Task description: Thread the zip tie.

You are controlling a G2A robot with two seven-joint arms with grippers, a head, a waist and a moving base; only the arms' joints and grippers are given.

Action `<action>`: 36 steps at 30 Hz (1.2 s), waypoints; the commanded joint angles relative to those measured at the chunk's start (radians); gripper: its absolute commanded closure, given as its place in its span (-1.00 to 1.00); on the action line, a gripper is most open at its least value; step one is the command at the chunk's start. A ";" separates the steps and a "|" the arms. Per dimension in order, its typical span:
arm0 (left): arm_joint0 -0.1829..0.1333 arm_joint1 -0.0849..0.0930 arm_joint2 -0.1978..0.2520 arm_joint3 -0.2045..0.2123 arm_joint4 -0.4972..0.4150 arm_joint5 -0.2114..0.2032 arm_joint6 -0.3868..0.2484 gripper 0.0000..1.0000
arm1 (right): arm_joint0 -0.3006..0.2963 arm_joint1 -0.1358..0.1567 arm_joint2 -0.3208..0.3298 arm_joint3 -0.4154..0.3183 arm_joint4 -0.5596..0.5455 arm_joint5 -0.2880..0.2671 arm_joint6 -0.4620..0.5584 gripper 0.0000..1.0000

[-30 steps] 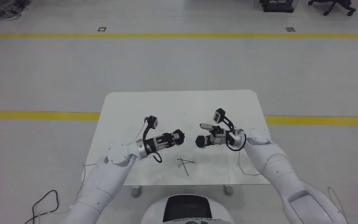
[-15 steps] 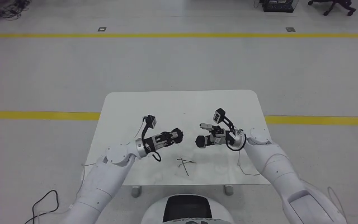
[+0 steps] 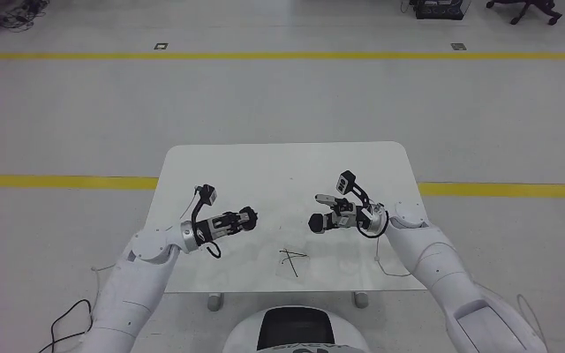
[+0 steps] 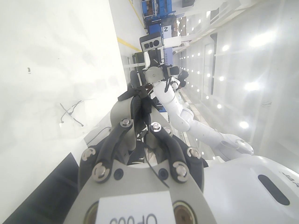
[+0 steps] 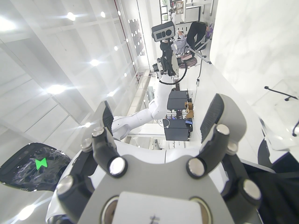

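Two end effectors hang apart above the middle of the worktop (image 3: 371, 163), facing each other. The left end effector (image 4: 137, 102) has its fingers pressed together on a thin black zip tie (image 4: 156, 173), whose tail trails back over the wrist, while the right end effector (image 5: 161, 104) is spread wide and holds nothing. A few loose zip ties (image 3: 291, 258) lie crossed on the worktop near its front edge, roughly midway between the two arms.
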 commanded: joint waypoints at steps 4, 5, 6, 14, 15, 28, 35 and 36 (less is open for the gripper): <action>-0.013 -0.001 -0.005 0.033 -0.067 0.000 -0.030 1.00 | 0.000 0.000 0.000 0.000 0.000 0.000 0.000 -1.00; -0.015 -0.002 -0.007 0.040 -0.082 0.000 -0.025 1.00 | 0.000 0.000 0.000 0.000 0.000 0.000 0.000 -1.00; -0.015 -0.002 -0.007 0.040 -0.082 0.000 -0.025 1.00 | 0.000 0.000 0.000 0.000 0.000 0.000 0.000 -1.00; -0.015 -0.002 -0.007 0.040 -0.082 0.000 -0.025 1.00 | -0.020 0.027 -0.034 -0.156 -0.364 -0.047 -0.164 -1.00; -0.015 -0.002 -0.007 0.040 -0.082 0.000 -0.025 1.00 | -0.026 0.032 -0.033 -0.178 -0.411 -0.042 -0.188 -1.00; -0.015 -0.002 -0.007 0.040 -0.082 0.000 -0.025 1.00 | -0.117 0.067 -0.061 -0.437 -0.831 0.001 -0.384 -1.00; -0.015 -0.002 -0.007 0.040 -0.082 0.000 -0.025 1.00 | -0.120 0.069 -0.084 -0.469 -0.927 -0.016 -0.410 -1.00; -0.015 -0.002 -0.007 0.040 -0.082 0.000 -0.025 1.00 | -0.120 0.070 -0.090 -0.480 -0.949 -0.032 -0.409 -1.00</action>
